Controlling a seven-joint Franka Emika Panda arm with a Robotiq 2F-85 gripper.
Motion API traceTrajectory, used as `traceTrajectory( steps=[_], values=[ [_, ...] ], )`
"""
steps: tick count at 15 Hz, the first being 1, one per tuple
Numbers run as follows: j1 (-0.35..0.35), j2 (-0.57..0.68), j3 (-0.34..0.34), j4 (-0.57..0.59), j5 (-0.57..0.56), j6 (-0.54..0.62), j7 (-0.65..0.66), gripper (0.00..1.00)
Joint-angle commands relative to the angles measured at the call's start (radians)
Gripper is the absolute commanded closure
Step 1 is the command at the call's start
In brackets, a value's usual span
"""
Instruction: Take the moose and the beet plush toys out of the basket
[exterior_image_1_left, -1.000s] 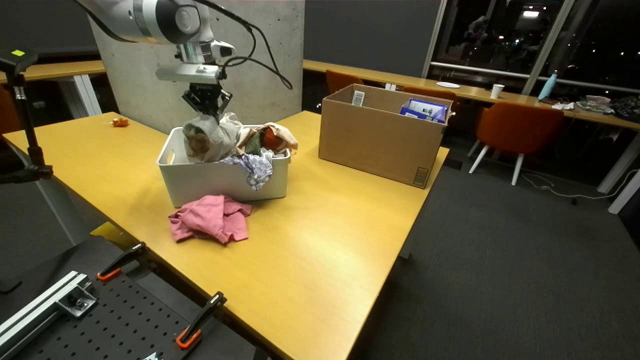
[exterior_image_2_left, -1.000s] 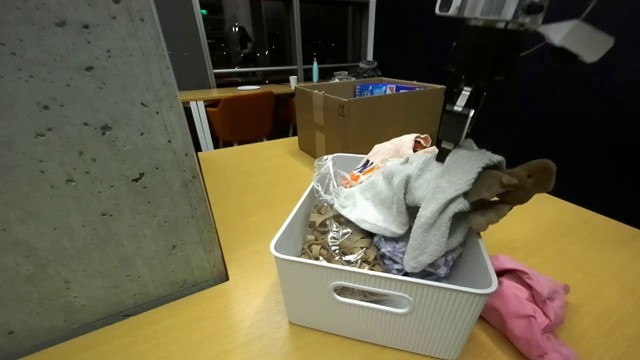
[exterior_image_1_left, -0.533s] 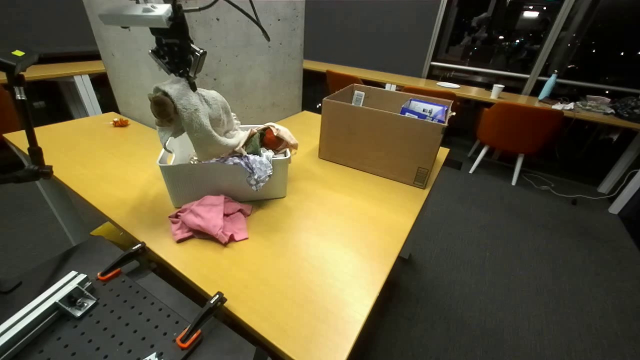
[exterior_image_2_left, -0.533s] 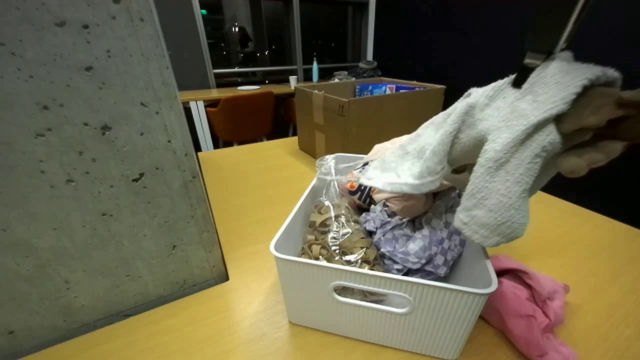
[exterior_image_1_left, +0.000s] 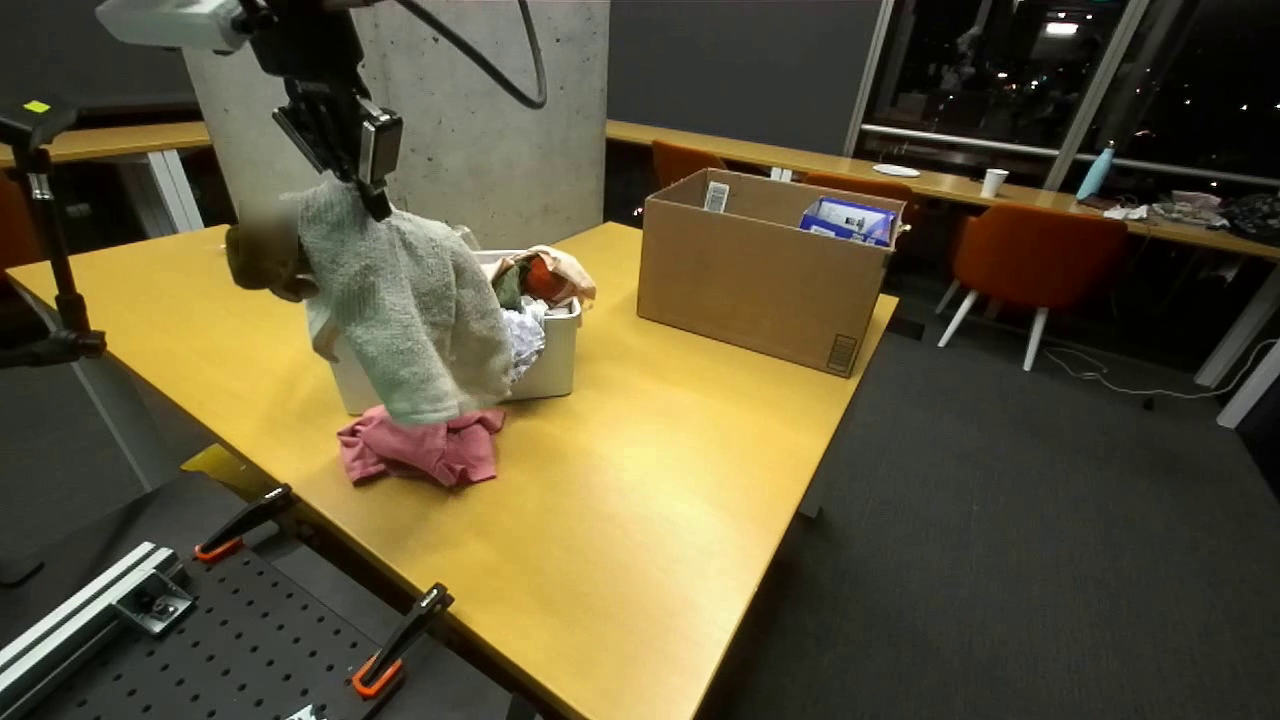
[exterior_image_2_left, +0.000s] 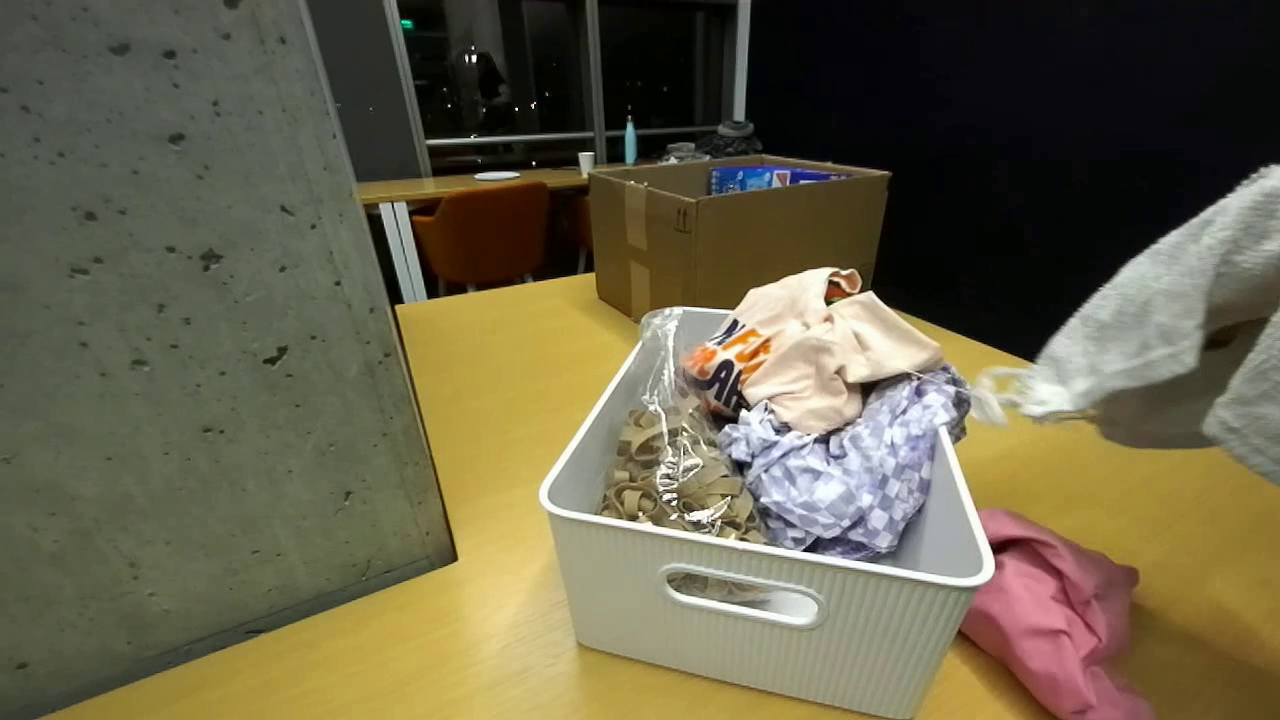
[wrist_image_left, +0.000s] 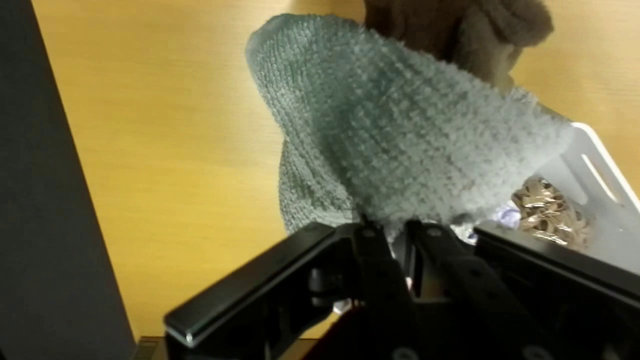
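My gripper (exterior_image_1_left: 365, 200) is shut on a grey towel-like cloth (exterior_image_1_left: 405, 300) and holds it above the table, beside the basket. The brown moose plush (exterior_image_1_left: 265, 258) hangs with the cloth, which covers most of it. In the wrist view the jaws (wrist_image_left: 392, 230) pinch the cloth (wrist_image_left: 400, 125), and the brown plush (wrist_image_left: 480, 45) sticks out beyond it. The light grey basket (exterior_image_1_left: 555, 365) also shows in an exterior view (exterior_image_2_left: 870, 640). A red round thing (exterior_image_1_left: 543, 279) sits in a peach cloth in the basket; I cannot tell whether it is the beet plush.
The basket also holds a peach printed cloth (exterior_image_2_left: 810, 350), a lilac checked cloth (exterior_image_2_left: 840, 480) and a clear bag of brown strips (exterior_image_2_left: 680, 480). A pink cloth (exterior_image_1_left: 430, 455) lies beside it. A cardboard box (exterior_image_1_left: 760, 280) and a concrete pillar (exterior_image_2_left: 200, 300) stand nearby.
My gripper has lifted the grey cloth and the moose plush up out of the basket and carried them sideways past its edge. The peach and checked cloths in the basket are uncovered.
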Motion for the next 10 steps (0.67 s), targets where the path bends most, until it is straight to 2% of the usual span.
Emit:
traceTrajectory(
  steps=[1, 5, 7, 10],
  values=[
    [-0.081, -0.179, -0.073, -0.166, -0.027, 0.046, -0.022, 0.97],
    [-0.188, -0.205, -0.145, -0.188, -0.082, 0.077, -0.053, 0.97],
    [-0.223, -0.161, -0.166, -0.161, -0.103, 0.118, -0.071, 0.97],
    [-0.219, -0.029, -0.174, -0.078, -0.107, 0.188, -0.100, 0.97]
  ],
)
